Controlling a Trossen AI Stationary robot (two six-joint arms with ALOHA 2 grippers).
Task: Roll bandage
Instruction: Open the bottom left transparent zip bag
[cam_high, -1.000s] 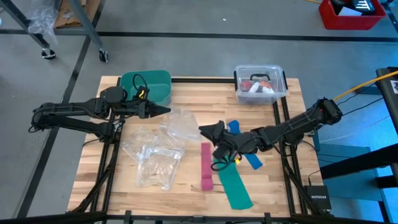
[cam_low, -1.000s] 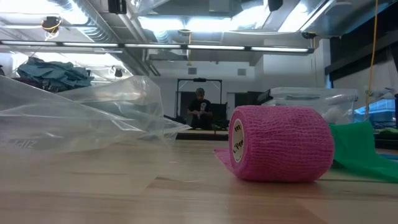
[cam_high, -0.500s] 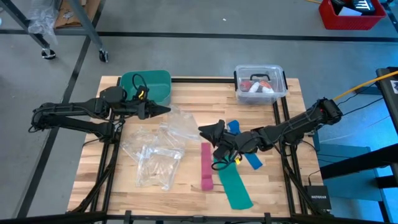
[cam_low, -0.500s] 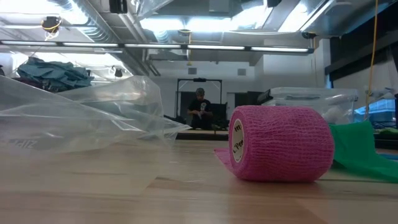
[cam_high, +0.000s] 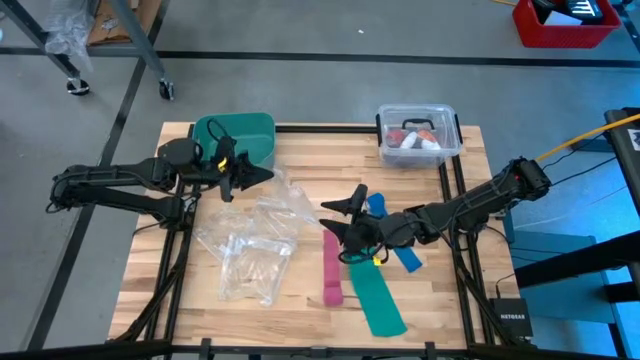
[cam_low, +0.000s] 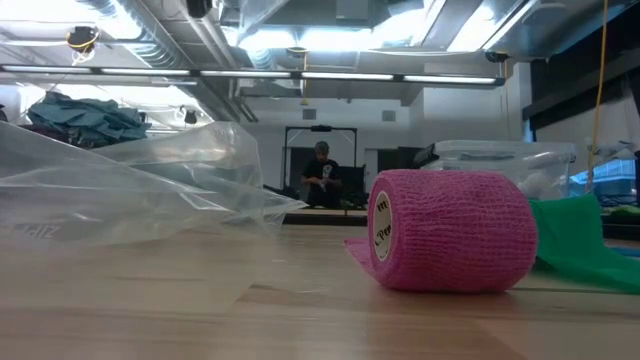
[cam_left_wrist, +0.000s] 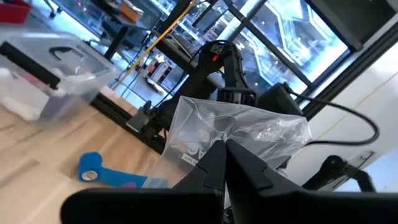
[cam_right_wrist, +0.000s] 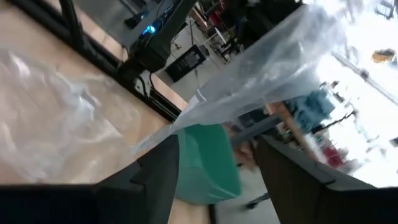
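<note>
Desk (cam_high: 300, 165): wood slats, near edge cut off in high view by the dark frame. Clear plastic bags (cam_high: 255, 240) lie in a heap on its left half; count unclear, sheets overlap, at least 2. In low view they fill the left as one crumpled film (cam_low: 130, 190).

2 arms. Left end effector (cam_high: 262, 175) sits at the heap's far edge beside the green bin (cam_high: 240, 135), fingers clenched to a point; left wrist view shows the 2 dark fingers closed together, a bit of bag (cam_left_wrist: 236, 134) behind them, contact w/ bag not clear. Right end effector (cam_high: 342, 218) is mid-desk, fingers part open; right wrist view shows a gap betw. the 2 fingers (cam_right_wrist: 155, 177), nothing in it.

Strips: 3. Teal strip (cam_high: 378, 300) near front edge, blue strip (cam_high: 400, 250) partly hidden under right arm, and the bandage (cam_high: 331, 265) just left of the teal one, flat band running to a small roll at its near end. Low view shows that roll (cam_low: 450, 230) close up, on its side.

1 clear lidded box (cam_high: 418, 135) at far right corner, contents hard to make out. 1 person (cam_low: 321, 175) far back in room, tiny.
</note>
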